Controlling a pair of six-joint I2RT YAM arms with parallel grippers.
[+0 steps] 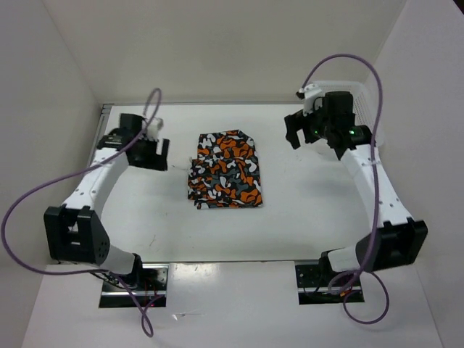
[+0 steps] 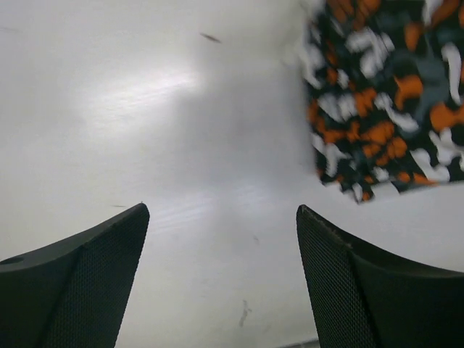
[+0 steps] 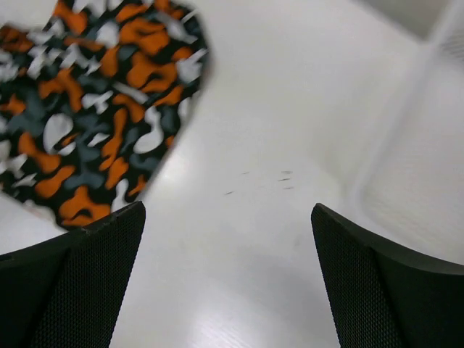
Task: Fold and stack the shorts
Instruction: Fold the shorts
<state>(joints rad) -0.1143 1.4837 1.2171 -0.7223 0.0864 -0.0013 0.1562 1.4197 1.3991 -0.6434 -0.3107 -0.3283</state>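
Observation:
The shorts, printed in orange, black, white and grey-teal, lie folded in a pile at the middle of the white table. They show at the upper right of the left wrist view and the upper left of the right wrist view. My left gripper is open and empty, over bare table to the left of the pile; it shows in its wrist view. My right gripper is open and empty, above the table to the right of the pile; it shows in its wrist view.
A white mesh basket stands at the back right corner, behind the right arm; its rim shows blurred in the right wrist view. White walls close in the table on three sides. Purple cables loop off both arms.

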